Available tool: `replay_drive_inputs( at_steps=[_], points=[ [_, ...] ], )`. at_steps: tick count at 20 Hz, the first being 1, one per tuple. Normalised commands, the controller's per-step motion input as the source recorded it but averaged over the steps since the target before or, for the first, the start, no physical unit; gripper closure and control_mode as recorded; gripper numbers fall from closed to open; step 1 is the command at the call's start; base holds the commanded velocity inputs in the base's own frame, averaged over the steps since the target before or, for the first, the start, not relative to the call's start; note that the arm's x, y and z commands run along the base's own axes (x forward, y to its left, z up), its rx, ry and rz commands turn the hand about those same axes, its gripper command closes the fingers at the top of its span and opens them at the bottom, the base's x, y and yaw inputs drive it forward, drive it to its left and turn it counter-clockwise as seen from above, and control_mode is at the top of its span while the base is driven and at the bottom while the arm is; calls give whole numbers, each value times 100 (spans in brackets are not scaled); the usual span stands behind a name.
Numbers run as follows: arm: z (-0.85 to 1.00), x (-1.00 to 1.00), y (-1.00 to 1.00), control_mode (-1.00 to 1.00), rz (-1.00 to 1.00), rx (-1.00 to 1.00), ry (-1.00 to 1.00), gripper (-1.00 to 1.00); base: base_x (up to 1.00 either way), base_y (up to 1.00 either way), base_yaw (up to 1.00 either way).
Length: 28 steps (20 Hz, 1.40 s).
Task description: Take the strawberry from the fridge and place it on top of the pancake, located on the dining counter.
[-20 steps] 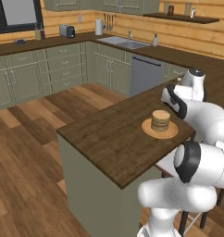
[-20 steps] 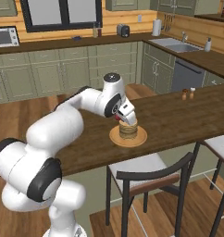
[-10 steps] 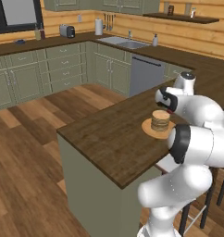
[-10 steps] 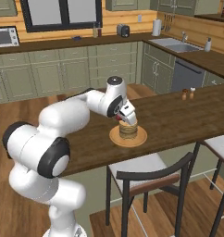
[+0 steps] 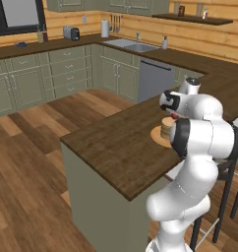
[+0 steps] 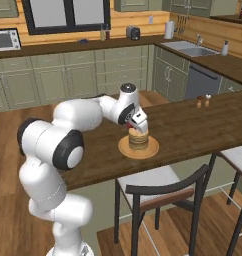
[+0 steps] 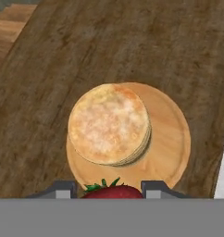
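Observation:
The pancake (image 7: 109,124) is a tan stack on a round orange-tan plate (image 7: 171,143), standing on the dark wooden dining counter (image 7: 49,69). My gripper (image 7: 111,190) hovers just above the plate's near edge, shut on the strawberry (image 7: 112,190), whose red top and green leaves show between the finger tips. From the right base view the gripper (image 6: 138,124) hangs right over the pancake (image 6: 138,141) and plate (image 6: 125,148) on the counter (image 6: 193,125). In the left base view the pancake (image 5: 166,129) peeks out beside my arm. The fridge is out of view.
Two small shakers (image 6: 203,101) stand on the counter to the right of the plate. A dark chair (image 6: 158,190) and a stool (image 6: 238,155) sit along the counter's near side. Green wall cabinets with a sink (image 5: 135,47) line the back.
The hand has stayed above the pancake with the strawberry. The arm's elbow and forearm links have swung and folded closer in behind it.

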Motion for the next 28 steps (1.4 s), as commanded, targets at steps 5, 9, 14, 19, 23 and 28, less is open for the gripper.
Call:
replay_drive_inputs(
  at_steps=[5,9,14,19,23,28],
  points=[
    [-28,38,-1,-100,0,1,0,100,0,0,0],
    [-28,23,-10,-100,0,0,0,100,0,0,0],
    [-14,19,-17,-100,0,0,0,100,0,0,0],
    [-15,22,-7,-100,0,0,1,100,0,0,0],
    [-21,14,0,-100,0,0,2,100,0,0,0],
    [-17,4,0,-100,0,0,1,100,0,0,0]
  ],
)
